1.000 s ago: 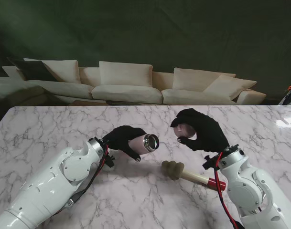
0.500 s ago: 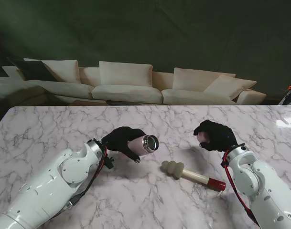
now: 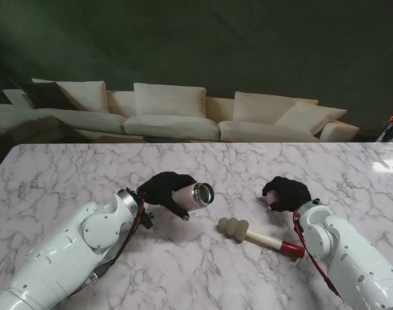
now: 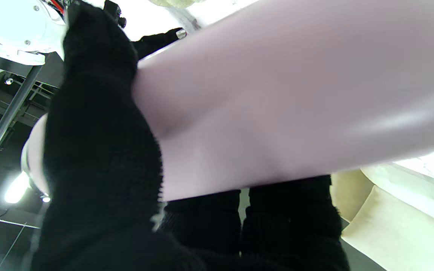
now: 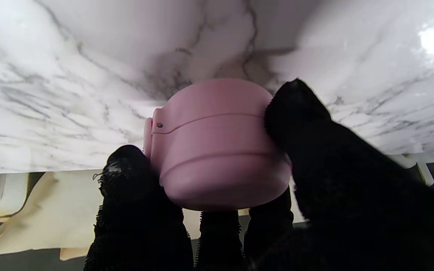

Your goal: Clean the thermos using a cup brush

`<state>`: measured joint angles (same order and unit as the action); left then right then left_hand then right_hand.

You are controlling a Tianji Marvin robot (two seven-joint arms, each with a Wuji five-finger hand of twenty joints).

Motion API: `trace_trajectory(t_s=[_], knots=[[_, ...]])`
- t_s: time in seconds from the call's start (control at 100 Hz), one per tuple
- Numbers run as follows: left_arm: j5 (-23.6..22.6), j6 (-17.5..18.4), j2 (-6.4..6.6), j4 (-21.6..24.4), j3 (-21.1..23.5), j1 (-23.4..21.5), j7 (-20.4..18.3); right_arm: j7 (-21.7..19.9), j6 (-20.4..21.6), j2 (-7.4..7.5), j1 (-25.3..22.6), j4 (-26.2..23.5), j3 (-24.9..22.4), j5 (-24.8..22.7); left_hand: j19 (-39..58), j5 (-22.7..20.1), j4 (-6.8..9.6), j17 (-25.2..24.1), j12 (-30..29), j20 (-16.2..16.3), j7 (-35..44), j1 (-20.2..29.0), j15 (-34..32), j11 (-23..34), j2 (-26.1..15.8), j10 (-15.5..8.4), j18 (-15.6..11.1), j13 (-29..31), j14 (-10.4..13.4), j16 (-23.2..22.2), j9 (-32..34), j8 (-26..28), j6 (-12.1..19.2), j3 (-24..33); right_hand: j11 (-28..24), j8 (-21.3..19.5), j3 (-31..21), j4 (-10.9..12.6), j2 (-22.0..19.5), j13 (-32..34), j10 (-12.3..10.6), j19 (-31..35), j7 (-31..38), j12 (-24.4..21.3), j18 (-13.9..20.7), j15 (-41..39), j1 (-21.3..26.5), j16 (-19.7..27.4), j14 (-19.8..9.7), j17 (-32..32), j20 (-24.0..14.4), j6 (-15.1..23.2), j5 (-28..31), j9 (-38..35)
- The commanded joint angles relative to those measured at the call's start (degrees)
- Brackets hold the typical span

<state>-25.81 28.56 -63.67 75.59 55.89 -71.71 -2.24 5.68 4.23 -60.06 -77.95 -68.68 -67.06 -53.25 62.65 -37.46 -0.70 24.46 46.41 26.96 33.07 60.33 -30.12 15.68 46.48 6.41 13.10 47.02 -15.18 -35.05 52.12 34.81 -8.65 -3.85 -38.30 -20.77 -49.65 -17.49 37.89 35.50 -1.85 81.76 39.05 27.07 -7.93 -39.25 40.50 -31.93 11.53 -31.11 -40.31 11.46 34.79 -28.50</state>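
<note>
Two hands share the job: the left hand [image 3: 165,188] grips the pink thermos [image 3: 194,195] sideways above the table, mouth open toward the cup brush [image 3: 259,237], while the right hand [image 3: 286,194], fingers wrapped round the lid [image 5: 217,145], holds it low over the marble, presumably to free itself for the brush.

a white marble tabletop [image 3: 67,171] with grey veins fills the near part of the stand's view. beyond its far edge stands a long cream sofa [image 3: 177,123] with loose back cushions; a dark cushion [image 3: 44,94] lies at its left end. behind it hangs a dark green wall [image 3: 202,45]. bright light glares on the tabletop's far right corner.
</note>
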Motion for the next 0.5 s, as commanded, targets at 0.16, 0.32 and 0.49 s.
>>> trace_trajectory(t_s=[0.16,0.32,0.49], knots=[[0.45,-0.19,0.02,0.28,-0.16,0.16,-1.08,-1.41,-1.25,0.16,1.33,2.3,2.06,-1.77,4.58,-4.53,0.3,1.56,0.07,1.74,6.49,13.64,-9.1,3.64,-28.89,-3.91,-7.64,4.04,4.03,-2.91,0.9,2.11,7.36,26.43,-0.56,2.58,-4.98,7.75,-18.09,-0.62,0.89,-3.81,7.63,-2.72,0.96,-4.31,6.36,-1.83,-11.02,8.83,-2.22,2.6,0.22,0.93],[0.82,-0.36,0.03,0.25,-0.53,0.39,-1.44,-1.11,-1.55,0.45,2.34,4.11,3.46,-2.69,4.58,-4.54,0.28,1.55,-0.02,1.74,6.45,13.64,-9.08,3.68,-28.99,-4.08,-7.63,3.98,4.08,-2.91,0.83,2.09,7.51,26.36,0.68,5.21,-3.03,6.02,-14.46,-2.96,0.71,-5.95,9.11,-4.39,0.22,-1.77,1.12,0.11,-10.5,11.58,-2.86,3.32,-3.49,2.73],[1.14,-0.55,0.11,0.52,-0.67,0.62,-2.02,-0.36,-0.44,0.59,2.58,5.2,3.54,-2.99,4.53,-4.54,0.26,1.55,-0.09,1.73,6.44,13.64,-9.08,3.73,-29.03,-4.13,-7.73,4.0,4.11,-2.91,0.74,2.09,7.48,26.36,4.77,-0.54,-1.96,12.46,-12.68,-7.45,-0.24,-18.88,0.68,-8.76,-4.63,14.37,-15.71,9.91,-8.91,19.48,3.08,1.01,-9.35,5.4]])
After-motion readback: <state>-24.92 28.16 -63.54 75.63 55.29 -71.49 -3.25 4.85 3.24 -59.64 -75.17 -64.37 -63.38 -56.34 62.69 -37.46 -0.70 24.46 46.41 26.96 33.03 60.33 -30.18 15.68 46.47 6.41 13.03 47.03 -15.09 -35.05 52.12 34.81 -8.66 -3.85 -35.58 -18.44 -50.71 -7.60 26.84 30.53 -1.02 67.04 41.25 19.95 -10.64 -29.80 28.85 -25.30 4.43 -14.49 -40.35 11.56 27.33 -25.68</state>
